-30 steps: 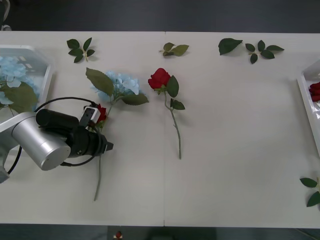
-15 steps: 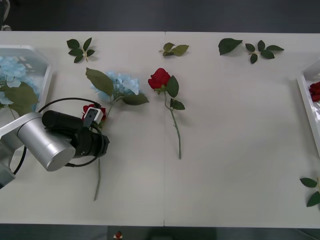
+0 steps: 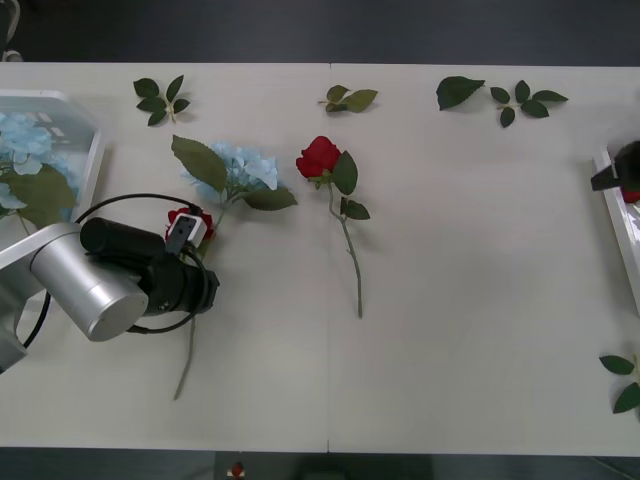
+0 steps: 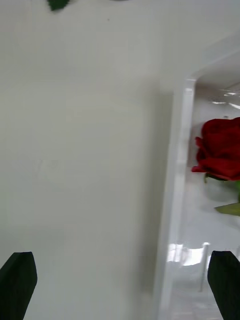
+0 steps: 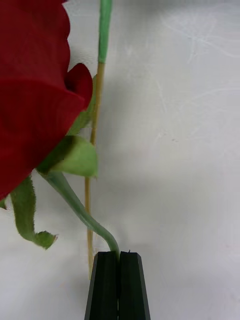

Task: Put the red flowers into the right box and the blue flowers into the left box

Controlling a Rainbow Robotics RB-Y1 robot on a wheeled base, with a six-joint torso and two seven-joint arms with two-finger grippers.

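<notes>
**Left wrist view: my fingers closed on a rose stem**

The rose (image 5: 30,95) filled one side, its thin green stem (image 5: 75,205) curving into my left gripper (image 5: 119,285), whose black fingers (image 5: 134,285) were pressed together on it, just below the bloom. I judged it light and floppy, the stem bendable, best held near the head as here. From the front, this rose (image 3: 188,218) lay beside a blue hydrangea (image 3: 240,170) on the white table (image 3: 450,300), with another rose (image 3: 320,157) nearby. My right gripper (image 4: 120,285) hung wide open, holding nothing, at the right box (image 4: 177,175), which held a rose (image 4: 222,147).
</notes>
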